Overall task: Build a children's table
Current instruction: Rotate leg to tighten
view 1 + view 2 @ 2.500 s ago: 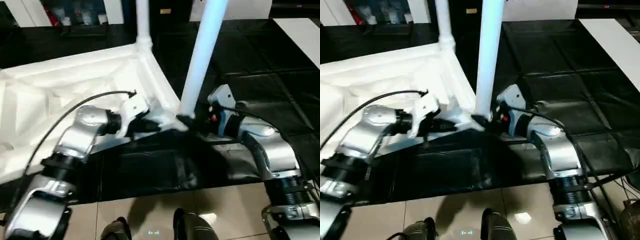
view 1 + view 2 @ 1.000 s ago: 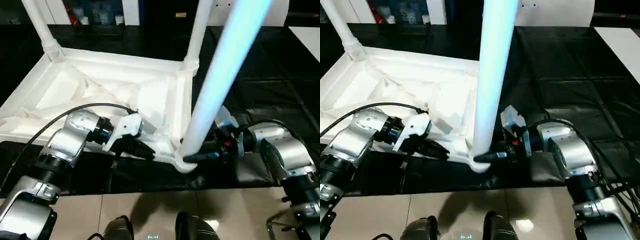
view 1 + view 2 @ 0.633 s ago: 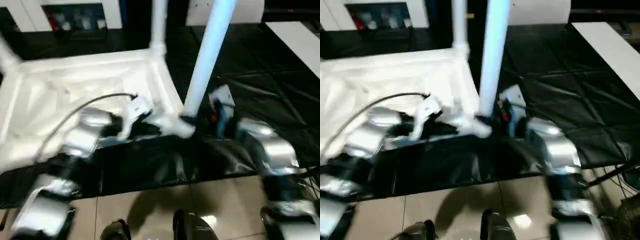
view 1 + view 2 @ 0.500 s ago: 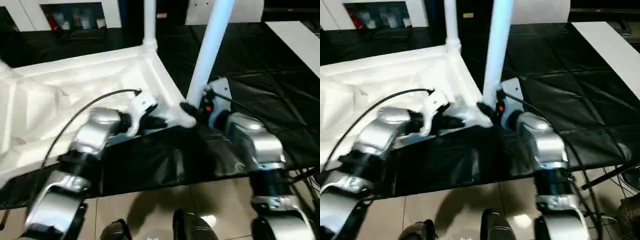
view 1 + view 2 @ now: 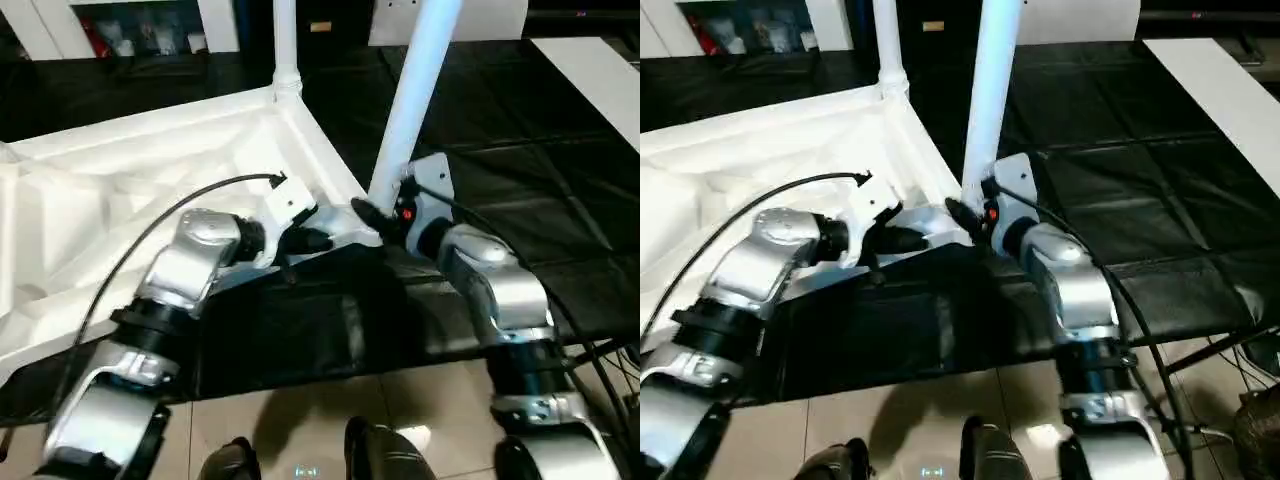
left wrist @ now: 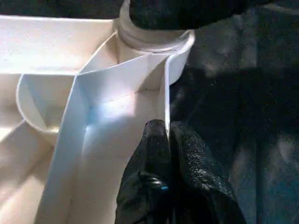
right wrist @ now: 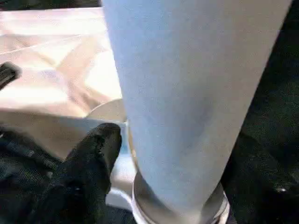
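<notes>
One black-sheeted work surface [image 5: 520, 170], tan tiled floor [image 5: 300, 420] below.

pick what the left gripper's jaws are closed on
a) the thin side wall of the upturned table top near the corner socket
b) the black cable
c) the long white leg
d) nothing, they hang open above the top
a: in the left wrist view the left gripper pinches the thin side wall of the table top between its black fingers, just short of the corner socket where the leg stands.
</notes>
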